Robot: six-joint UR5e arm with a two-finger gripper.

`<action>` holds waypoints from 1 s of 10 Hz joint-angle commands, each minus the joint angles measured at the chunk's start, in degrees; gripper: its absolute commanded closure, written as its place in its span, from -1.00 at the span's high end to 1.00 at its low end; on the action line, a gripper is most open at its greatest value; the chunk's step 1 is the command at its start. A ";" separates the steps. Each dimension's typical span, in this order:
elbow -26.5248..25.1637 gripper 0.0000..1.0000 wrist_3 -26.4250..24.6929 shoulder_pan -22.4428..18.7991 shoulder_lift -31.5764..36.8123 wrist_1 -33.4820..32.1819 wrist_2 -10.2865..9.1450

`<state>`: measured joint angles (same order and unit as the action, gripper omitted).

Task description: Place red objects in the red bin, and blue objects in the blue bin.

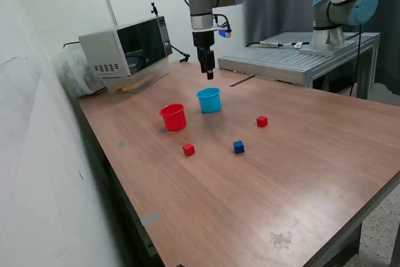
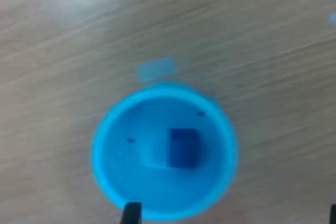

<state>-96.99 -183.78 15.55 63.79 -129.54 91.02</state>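
Blue cup (image 2: 107,145) stands upright, mouth up, apparently holding a blue cube (image 2: 184,148).

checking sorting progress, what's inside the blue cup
One dark blue cube lies on the floor of the blue cup. The wrist view shows nothing else inside; the cup's near edge is just in frame.

The exterior view stands off a near corner of the wooden table (image 1: 300,173), raised, looking down and diagonally across the tabletop toward the far edge by the wall. The wrist view looks straight down from close above, filled by the light blue cup (image 2: 164,153) and a patch of tabletop. Both views share that cup (image 1: 209,100), which sits toward the far edge.
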 commanded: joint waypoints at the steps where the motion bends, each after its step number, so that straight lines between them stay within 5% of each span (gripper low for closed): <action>1: -1.71 1.00 0.08 -6.02 5.87 0.08 -0.05; 4: -1.72 1.00 0.00 -18.84 14.06 0.69 -0.23; 6: -1.63 1.00 -0.87 -23.70 15.39 3.94 -0.32; 10: 2.65 1.00 -13.76 -26.36 14.18 3.95 -0.14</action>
<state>-96.82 -192.07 -10.30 78.92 -125.63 90.81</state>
